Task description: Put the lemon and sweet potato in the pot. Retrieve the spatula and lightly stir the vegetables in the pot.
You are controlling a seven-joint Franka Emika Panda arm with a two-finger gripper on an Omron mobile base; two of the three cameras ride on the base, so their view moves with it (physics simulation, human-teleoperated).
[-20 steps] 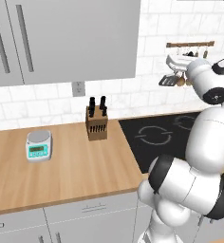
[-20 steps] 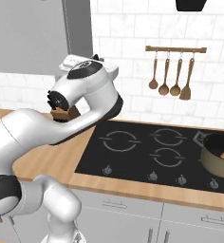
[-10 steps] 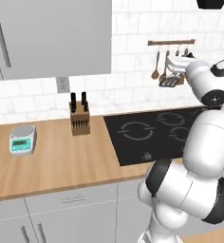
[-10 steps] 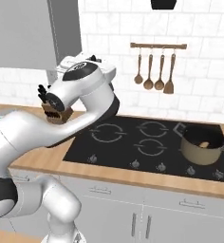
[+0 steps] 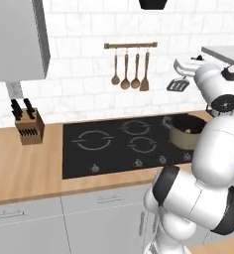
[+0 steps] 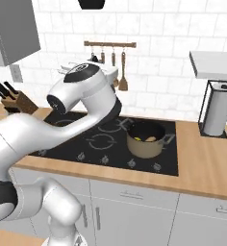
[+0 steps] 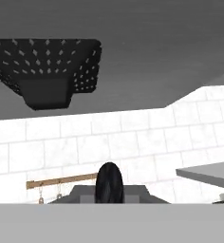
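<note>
The tan pot [image 5: 185,133] stands on the right side of the black cooktop [image 5: 104,149]. Inside the pot [image 6: 145,140] lie the yellow lemon [image 6: 138,139] and the orange-brown sweet potato [image 6: 152,139]. My gripper [image 5: 184,74] is held high above the pot, shut on the spatula's black handle. The slotted metal head of the spatula [image 5: 177,85] hangs below the hand, well clear of the pot's rim. In the hand view the spatula [image 7: 109,182] shows end-on at the bottom centre; the fingertips themselves are hidden.
Wooden spoons and a wooden turner [image 5: 130,72] hang on a wall rail behind the cooktop. A knife block [image 5: 29,127] stands at the left. A paper towel holder [image 6: 216,113] sits under a shelf [image 6: 214,63] at the right. The range hood [image 7: 47,71] is overhead.
The base has driven right along the counter, so the whole scene slid left and the pot came nearer. The arm stays raised with the spatula in its grip.
</note>
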